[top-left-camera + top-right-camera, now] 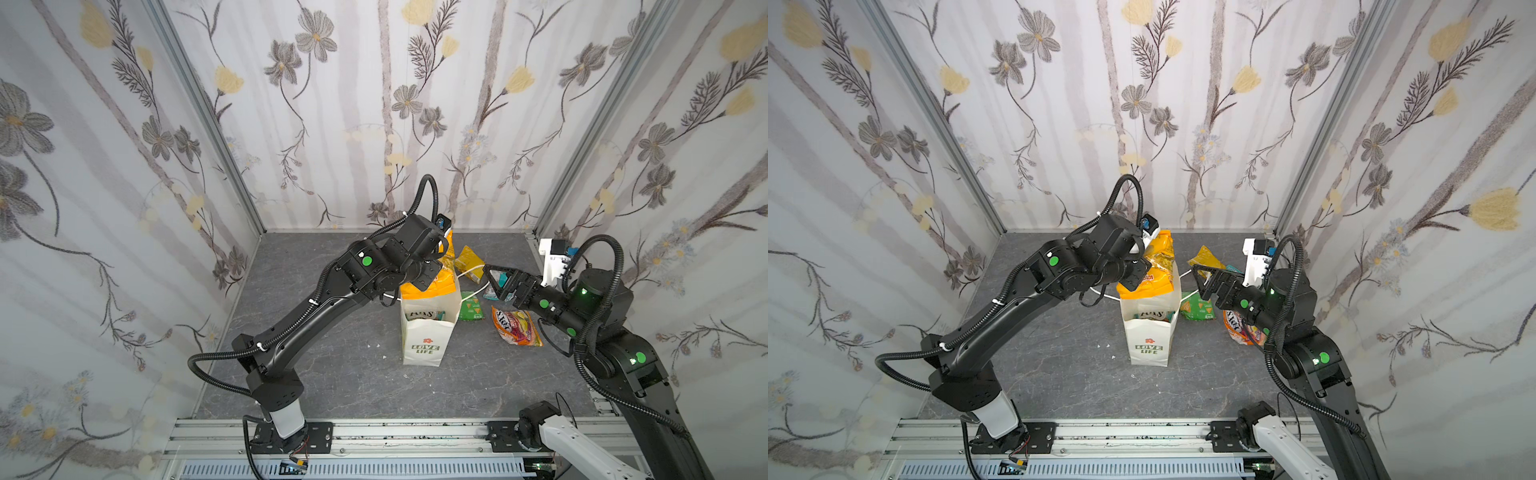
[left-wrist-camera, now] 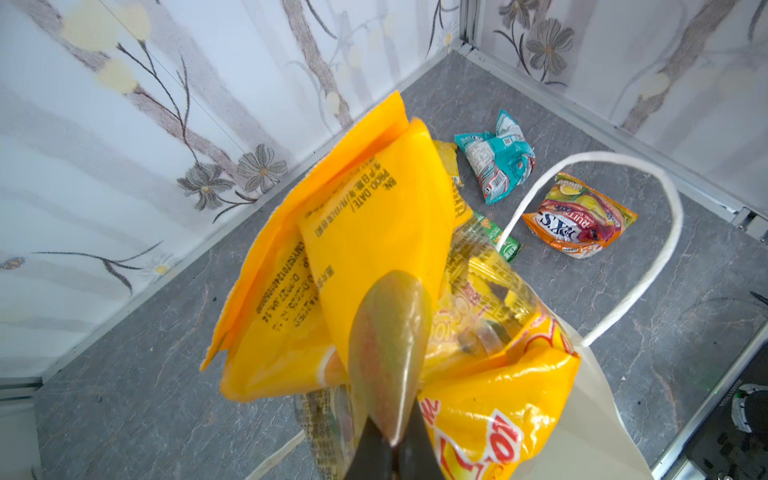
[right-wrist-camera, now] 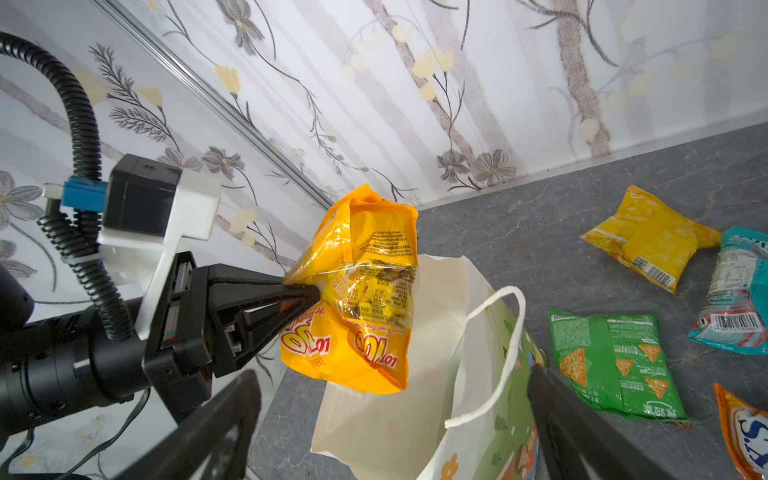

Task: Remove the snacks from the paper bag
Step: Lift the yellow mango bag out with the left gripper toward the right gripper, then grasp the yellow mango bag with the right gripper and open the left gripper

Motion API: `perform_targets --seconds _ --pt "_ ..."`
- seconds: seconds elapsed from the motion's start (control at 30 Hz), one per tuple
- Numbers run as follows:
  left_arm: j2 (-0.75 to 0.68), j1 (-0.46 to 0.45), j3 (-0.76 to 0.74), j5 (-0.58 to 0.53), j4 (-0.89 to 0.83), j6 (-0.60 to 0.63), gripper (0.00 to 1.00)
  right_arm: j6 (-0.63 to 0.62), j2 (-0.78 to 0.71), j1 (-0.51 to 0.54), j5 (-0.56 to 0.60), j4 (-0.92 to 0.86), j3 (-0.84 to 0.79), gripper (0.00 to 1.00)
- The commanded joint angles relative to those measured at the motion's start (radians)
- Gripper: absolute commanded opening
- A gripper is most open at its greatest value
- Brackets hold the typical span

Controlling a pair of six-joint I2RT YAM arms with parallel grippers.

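Packets (image 1: 471, 305) on table (image 1: 332, 374): four; bag (image 1: 424, 332): one

A grey, marble-veined tabletop (image 1: 332, 386) is enclosed by walls (image 1: 357, 124) papered with grey and yellow flowers; an aluminium rail (image 1: 415, 434) runs along its front edge.

Tall white paper bag (image 1: 423, 338) with green "LOVE LIFE" print stands upright on the grey stone-patterned desk (image 1: 332, 374). A large orange-yellow crinkly pouch (image 1: 434, 286) hangs above its mouth, held in the left gripper (image 1: 430, 277), fingers hidden by the wrist. To the right lie a small yellow packet (image 1: 469, 258), a green packet (image 1: 471, 306) and an orange-red packet (image 1: 516, 327); the right gripper (image 1: 492, 279) hangs, fingers spread, over a teal packet (image 1: 490, 294).
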Motion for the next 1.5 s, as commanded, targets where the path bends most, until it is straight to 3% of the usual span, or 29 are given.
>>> perform_targets --seconds 0.0,0.17,0.43,0.87,1.0,1.33,1.47 --pt "-0.041 -0.001 0.021 0.023 0.079 -0.012 0.00 0.042 -0.017 -0.001 -0.071 0.132 -0.019 1.00" --pt "-0.096 -0.011 0.017 0.100 0.162 -0.048 0.00 0.094 -0.039 0.009 -0.208 0.292 -0.084 1.00" --pt "-0.139 -0.027 0.005 0.232 0.264 -0.121 0.00 0.152 -0.035 0.073 -0.305 0.496 -0.180 1.00" --pt "-0.121 -0.059 -0.011 0.322 0.330 -0.199 0.00 0.235 0.017 0.125 -0.316 0.694 -0.250 0.97" --pt "-0.119 -0.062 -0.029 0.318 0.343 -0.208 0.02 0.244 0.025 0.127 -0.321 0.715 -0.247 0.81" --pt "-0.114 -0.062 -0.025 0.296 0.345 -0.191 0.25 0.245 0.024 0.127 -0.294 0.710 -0.245 0.34" --pt "-0.126 -0.063 -0.026 0.287 0.348 -0.176 0.41 0.235 0.019 0.121 -0.267 0.689 -0.239 0.13"
